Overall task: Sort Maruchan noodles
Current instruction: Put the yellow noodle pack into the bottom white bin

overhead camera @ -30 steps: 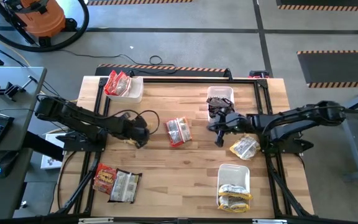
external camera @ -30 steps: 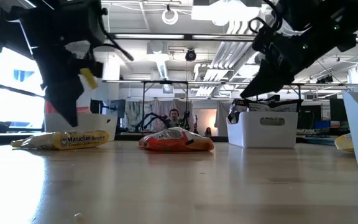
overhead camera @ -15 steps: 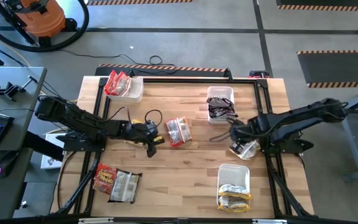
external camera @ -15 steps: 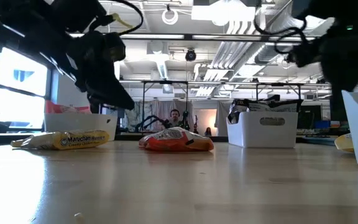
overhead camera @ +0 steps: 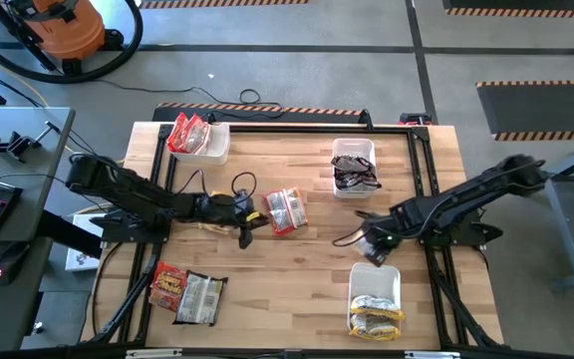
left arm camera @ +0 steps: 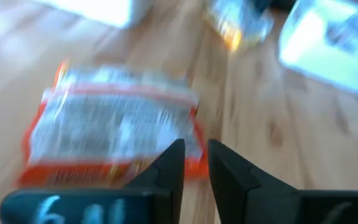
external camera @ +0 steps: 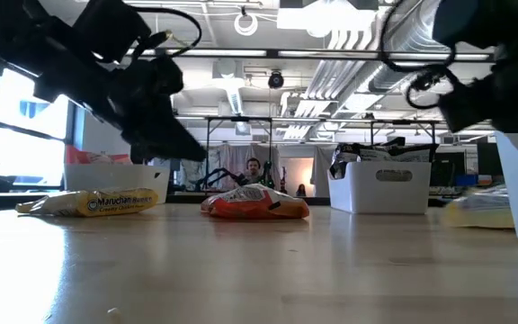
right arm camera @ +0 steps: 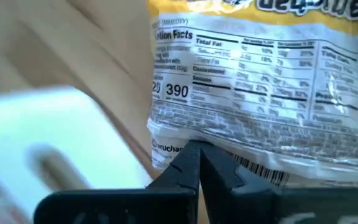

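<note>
R gripper (right arm camera: 199, 163) shut, empty, pushing yellow packet (right arm camera: 272, 93) edge; L gripper (left arm camera: 196, 163) nearly together, empty, nr red packet (left arm camera: 114, 134).

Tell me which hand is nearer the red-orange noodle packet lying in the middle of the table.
Left. The left hand hovers right beside the red-orange packet, empty. The right hand is well off to the packet's other side, near the bin, nudging a yellow-white packet.

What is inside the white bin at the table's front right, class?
The front-right bin holds yellow-white Maruchan packets piled at its near end; the far end looks bare. Whatever lies beneath the top packet is covered.
</note>
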`<state>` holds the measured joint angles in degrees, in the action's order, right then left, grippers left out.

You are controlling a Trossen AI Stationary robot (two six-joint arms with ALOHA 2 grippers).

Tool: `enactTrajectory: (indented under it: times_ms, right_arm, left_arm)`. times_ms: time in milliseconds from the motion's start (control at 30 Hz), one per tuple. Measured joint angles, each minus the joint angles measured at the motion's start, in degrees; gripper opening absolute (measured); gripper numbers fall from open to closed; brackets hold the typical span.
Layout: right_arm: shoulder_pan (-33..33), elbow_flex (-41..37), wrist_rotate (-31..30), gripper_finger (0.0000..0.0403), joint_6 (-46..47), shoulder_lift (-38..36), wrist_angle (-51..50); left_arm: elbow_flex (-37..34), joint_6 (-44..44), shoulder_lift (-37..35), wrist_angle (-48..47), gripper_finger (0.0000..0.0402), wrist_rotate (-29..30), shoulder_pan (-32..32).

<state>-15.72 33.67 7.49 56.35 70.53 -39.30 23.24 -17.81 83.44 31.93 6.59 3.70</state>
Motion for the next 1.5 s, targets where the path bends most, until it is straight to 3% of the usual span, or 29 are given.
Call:
enactTrajectory:
  times_ms: [133,300,467,667,867,1067,1200,1333,1400,1500]
  right_arm:
    - [1.5,-0.2,-2.4,0.0000,-4.7,2.6,12.5]
    - [4.3,0.0,-5.7,0.0000,-10.6,7.0,23.9]
    - [6.2,4.0,-9.1,0.0000,-16.6,8.1,23.5]
    - [6.9,6.0,-10.2,0.0000,-19.9,8.0,24.0]
    - [6.9,6.0,-11.2,0.0000,-20.4,8.0,24.4]
    - [6.9,5.9,-11.5,0.0000,-20.9,8.0,26.3]
    - [6.8,5.9,-11.3,0.0000,-21.9,7.9,27.8]
    - [6.7,6.4,-10.7,0.0000,-22.4,7.8,27.7]
    - [6.5,7.7,-10.7,0.0000,-23.2,7.4,26.4]
    - [5.7,10.6,-12.3,0.0001,-24.8,6.1,20.9]
  left_arm:
    - [2.9,2.2,5.5,6.9,0.0083,-0.2,-0.3]
    - [11.3,5.1,15.2,7.6,0.0107,-4.1,-0.3]
    - [20.5,7.1,23.6,6.5,0.0127,-7.4,-0.3]
    - [28.9,10.6,30.5,1.7,0.0146,-4.6,-0.2]
    - [33.4,15.1,35.1,-1.8,0.0160,-0.9,0.2]
    - [38.3,18.8,39.7,-1.6,0.0165,-2.0,0.3]
    - [41.1,21.4,42.5,-1.5,0.0141,-2.0,0.3]
    - [42.5,24.4,43.4,-1.9,0.0072,-2.4,0.3]
    - [42.8,24.0,43.2,-1.6,0.0025,-4.4,-0.1]
    - [42.7,20.0,42.1,-0.9,0.0010,-9.1,-1.6]
